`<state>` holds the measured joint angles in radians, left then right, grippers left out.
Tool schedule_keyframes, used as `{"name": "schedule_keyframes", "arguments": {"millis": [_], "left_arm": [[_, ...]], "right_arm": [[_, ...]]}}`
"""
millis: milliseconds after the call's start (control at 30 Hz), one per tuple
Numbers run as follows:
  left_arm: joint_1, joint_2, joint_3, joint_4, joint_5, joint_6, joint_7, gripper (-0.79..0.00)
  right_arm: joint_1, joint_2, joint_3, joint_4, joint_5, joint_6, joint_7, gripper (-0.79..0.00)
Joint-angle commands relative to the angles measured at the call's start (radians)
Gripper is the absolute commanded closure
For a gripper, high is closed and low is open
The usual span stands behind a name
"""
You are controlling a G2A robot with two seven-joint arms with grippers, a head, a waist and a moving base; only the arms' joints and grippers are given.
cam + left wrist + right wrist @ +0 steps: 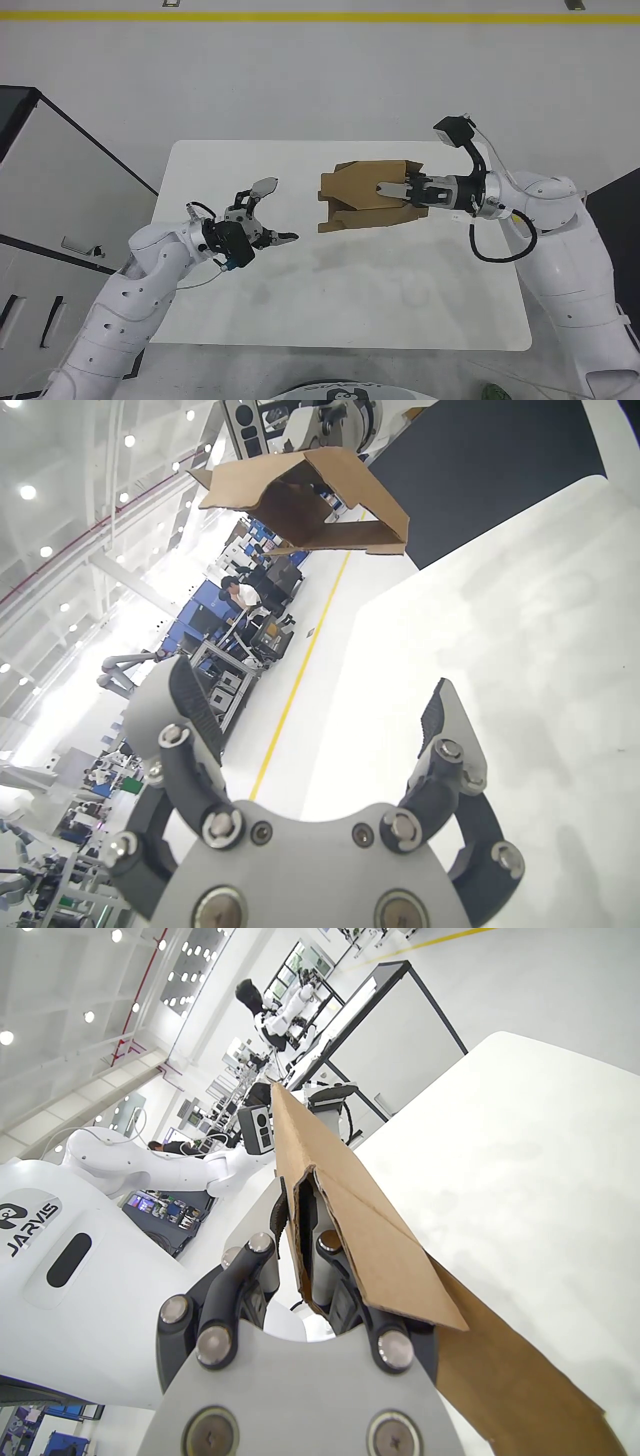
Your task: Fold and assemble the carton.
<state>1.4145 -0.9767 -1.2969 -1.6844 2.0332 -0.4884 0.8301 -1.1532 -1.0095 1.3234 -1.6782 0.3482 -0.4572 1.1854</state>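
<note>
over the white table (400,300) | right end effector (385,189) pinching carton (352,183) wall | left end effector (280,211) spread | yellow floor line (300,17) beyond

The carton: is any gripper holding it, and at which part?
The right gripper holds the carton, pinching a cardboard panel at one end. The left gripper is open and holds nothing.

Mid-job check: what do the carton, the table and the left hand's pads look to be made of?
Carton: likely corrugated cardboard, plain brown, matte; thick cut edges show in the right wrist view. Table: smooth white top, slight sheen, perhaps laminate or plastic; can't tell. Left hand pads: dark, ribbed, likely rubber.
</note>
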Motion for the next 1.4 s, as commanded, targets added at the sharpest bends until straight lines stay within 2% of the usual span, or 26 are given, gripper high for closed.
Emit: {"name": "schedule_keyframes", "arguments": {"millis": [0, 33, 100, 200, 533, 667, 767, 1367], "left_arm": [[-0.004, -0.001, -0.011, 0.022, -0.103, -0.066, -0.016, -0.785], [-0.006, -0.002, -0.013, 0.041, -0.180, -0.133, -0.001, -0.785], [-0.025, 0.003, -0.027, 0.072, -0.227, -0.236, -0.014, -0.785], [-0.035, 0.005, -0.033, 0.118, -0.316, -0.329, -0.009, -0.785], [-0.036, 0.005, -0.032, 0.112, -0.318, -0.320, -0.025, -0.785], [-0.029, 0.005, -0.036, 0.136, -0.419, -0.405, -0.058, -0.785], [-0.019, 0.005, -0.041, 0.181, -0.537, -0.472, -0.137, -0.785], [-0.019, 0.005, -0.041, 0.181, -0.537, -0.472, -0.137, -0.785]], "right_arm": [[0.000, 0.000, 0.000, 0.000, 0.000, 0.000, 0.000, 0.000], [0.000, 0.000, 0.000, 0.000, 0.000, 0.000, 0.000, 0.000], [0.000, 0.000, 0.000, 0.000, 0.000, 0.000, 0.000, 0.000], [0.000, 0.000, 0.000, 0.000, 0.000, 0.000, 0.000, 0.000], [0.000, 0.000, 0.000, 0.000, 0.000, 0.000, 0.000, 0.000], [0.000, 0.000, 0.000, 0.000, 0.000, 0.000, 0.000, 0.000], [0.000, 0.000, 0.000, 0.000, 0.000, 0.000, 0.000, 0.000], [0.000, 0.000, 0.000, 0.000, 0.000, 0.000, 0.000, 0.000]]}}
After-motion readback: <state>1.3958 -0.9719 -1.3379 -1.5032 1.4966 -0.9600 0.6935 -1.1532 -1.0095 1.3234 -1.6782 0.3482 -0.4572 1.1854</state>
